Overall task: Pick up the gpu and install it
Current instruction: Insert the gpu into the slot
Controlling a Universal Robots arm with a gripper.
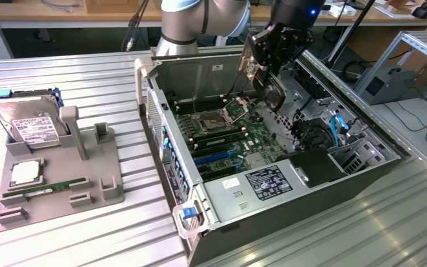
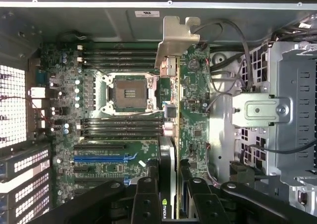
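My gripper (image 1: 279, 45) covers part of gpu (image 1: 263, 82). Wrist view: gpu edge-on, 2 faces unseen, end by my fingers (image 2: 146, 194) cut off. Sticker (image 1: 269, 181) print unreadable.

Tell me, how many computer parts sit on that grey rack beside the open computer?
3: a hard drive upright at the far end of the grey rack, a silver chip flat mid-rack, a green memory stick slotted nearer the camera. Another may hide behind the drive.

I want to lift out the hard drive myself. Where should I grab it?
Probably pinch the hard drive by the edges of its free upper end, coming from above: it stands up with its lower end tucked in the grey holder.
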